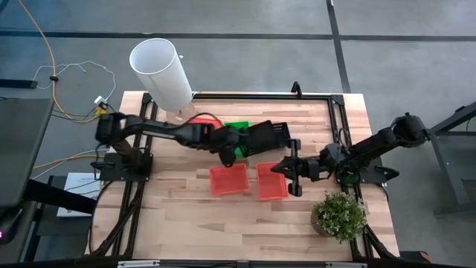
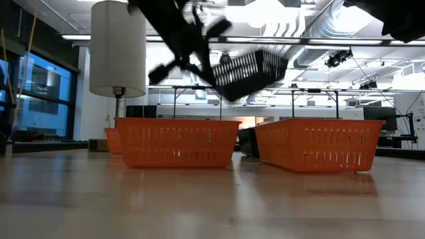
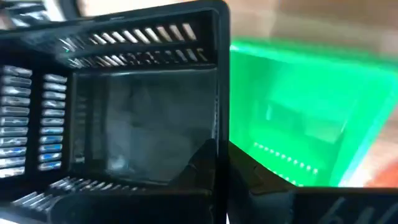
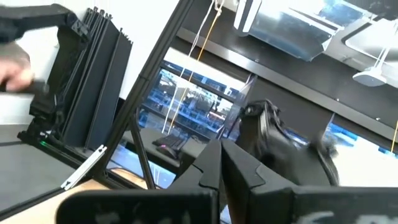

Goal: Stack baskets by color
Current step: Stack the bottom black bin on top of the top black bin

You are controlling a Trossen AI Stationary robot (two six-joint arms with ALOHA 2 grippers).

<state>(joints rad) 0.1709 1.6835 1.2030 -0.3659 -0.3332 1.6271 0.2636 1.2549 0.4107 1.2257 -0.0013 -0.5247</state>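
My left gripper point(image 1: 236, 145) is shut on a black basket point(image 1: 269, 138), held up in the air over the table's middle point(image 2: 249, 73). Just beyond and partly under it sits a green basket point(image 3: 305, 106), with a red basket point(image 1: 202, 119) beside that toward the far left. Two more red baskets point(image 1: 228, 179) point(image 1: 271, 182) rest on their bottoms side by side on the table point(image 1: 186, 223). My right gripper point(image 1: 278, 170) hangs shut and holding nothing above the right one's far edge, tilted up toward the room point(image 4: 222, 154). My left gripper pinches one side wall of the black basket at its rim point(image 3: 219, 134), one finger inside the basket and one outside. It comes slanting down from the table's left. The basket is lifted clear and tipped, its open side turned toward the gripper.
A tall white cylinder point(image 1: 160, 71) stands at the far left corner. A small potted plant point(image 1: 339, 216) sits near the right front corner. Bare wood lies along the near edge.
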